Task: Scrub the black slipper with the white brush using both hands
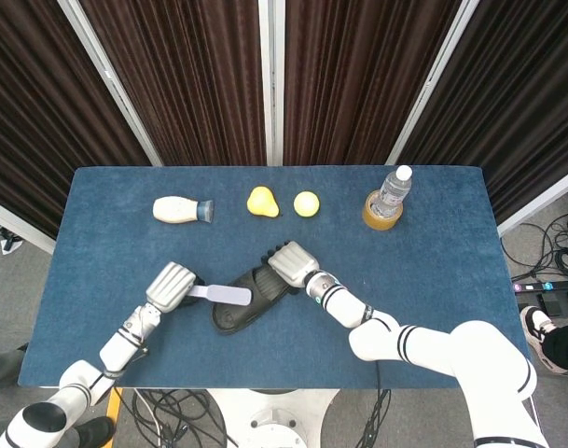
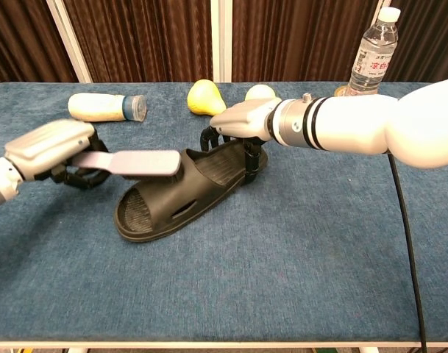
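Note:
The black slipper (image 1: 244, 301) (image 2: 181, 192) lies on the blue table, toe toward the front left. My right hand (image 1: 291, 265) (image 2: 242, 125) grips its heel end, fingers curled over the rim. My left hand (image 1: 170, 286) (image 2: 53, 149) holds the handle of the white brush (image 1: 224, 296) (image 2: 139, 162). The brush head lies across the slipper's strap, bristles down.
At the back of the table lie a white bottle on its side (image 1: 182, 210), a yellow pear (image 1: 261, 201) and a yellow lemon (image 1: 306, 203). A water bottle (image 1: 392, 194) stands in a tape roll at the back right.

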`<state>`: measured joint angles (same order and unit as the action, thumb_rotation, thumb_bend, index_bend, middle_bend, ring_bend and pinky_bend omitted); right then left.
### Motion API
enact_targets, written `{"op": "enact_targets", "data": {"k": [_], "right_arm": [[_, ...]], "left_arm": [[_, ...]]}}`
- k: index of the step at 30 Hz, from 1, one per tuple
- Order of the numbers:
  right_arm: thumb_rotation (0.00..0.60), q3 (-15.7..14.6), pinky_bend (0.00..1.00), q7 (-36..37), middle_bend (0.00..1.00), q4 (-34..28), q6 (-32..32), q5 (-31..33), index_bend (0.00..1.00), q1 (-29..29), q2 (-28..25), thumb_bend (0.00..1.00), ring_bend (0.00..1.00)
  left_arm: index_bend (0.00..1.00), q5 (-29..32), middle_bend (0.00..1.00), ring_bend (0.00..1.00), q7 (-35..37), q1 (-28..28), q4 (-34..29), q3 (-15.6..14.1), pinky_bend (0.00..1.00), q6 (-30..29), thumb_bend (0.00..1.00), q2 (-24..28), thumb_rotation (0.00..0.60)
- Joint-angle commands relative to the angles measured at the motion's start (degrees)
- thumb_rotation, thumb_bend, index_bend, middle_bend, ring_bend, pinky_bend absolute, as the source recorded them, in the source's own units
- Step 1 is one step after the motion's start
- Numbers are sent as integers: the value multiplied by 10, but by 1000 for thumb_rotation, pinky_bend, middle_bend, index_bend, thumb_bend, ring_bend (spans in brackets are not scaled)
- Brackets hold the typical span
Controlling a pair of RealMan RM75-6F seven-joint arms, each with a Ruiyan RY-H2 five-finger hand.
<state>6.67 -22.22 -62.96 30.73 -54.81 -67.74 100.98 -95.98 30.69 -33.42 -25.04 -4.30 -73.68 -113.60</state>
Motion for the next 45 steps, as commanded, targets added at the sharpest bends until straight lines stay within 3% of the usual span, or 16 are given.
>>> {"op": "enact_targets", "data": {"k": [1, 8, 13, 20, 24, 33, 41, 45], "right_arm": [[600, 2, 270, 0, 409, 0, -1, 4, 512, -2, 0, 224, 234], [600, 3, 272, 1, 411, 2, -4, 10, 512, -5, 1, 223, 234], [600, 1, 274, 4, 411, 0, -3, 7, 512, -5, 1, 223, 234], [600, -3, 274, 4, 411, -5, -1, 7, 512, -3, -5, 224, 234], [600, -4, 274, 3, 411, -6, -2, 8, 512, -4, -5, 224, 234], [600, -3, 274, 4, 414, -7, -3, 8, 512, -7, -8, 224, 234], [600, -6, 274, 7, 417, -3, -4, 10, 512, -5, -4, 223, 234], [600, -8, 275, 8, 417, -3, -3, 7, 512, -5, -4, 223, 234]], "left_arm": [[1000, -17, 1000, 1000, -3, 9, -3, -19, 1000, -14, 538, 1, 600], [1000, -46, 1000, 1000, -16, 23, -46, -48, 1000, -60, 538, 24, 600], [1000, -38, 1000, 1000, -19, 18, -86, -29, 1000, -87, 538, 47, 600], [1000, 23, 1000, 1000, 13, -10, -81, 25, 1000, -8, 538, 45, 600], [1000, 37, 1000, 1000, 21, -21, -48, 33, 1000, 32, 537, 28, 600], [1000, -4, 1000, 1000, 9, -6, -18, -20, 1000, 27, 538, 16, 600], [1000, -42, 1000, 1000, -14, 10, -68, -59, 1000, -10, 537, 45, 600], [1000, -44, 1000, 1000, -22, 17, -109, -55, 1000, -41, 538, 66, 600]]}}
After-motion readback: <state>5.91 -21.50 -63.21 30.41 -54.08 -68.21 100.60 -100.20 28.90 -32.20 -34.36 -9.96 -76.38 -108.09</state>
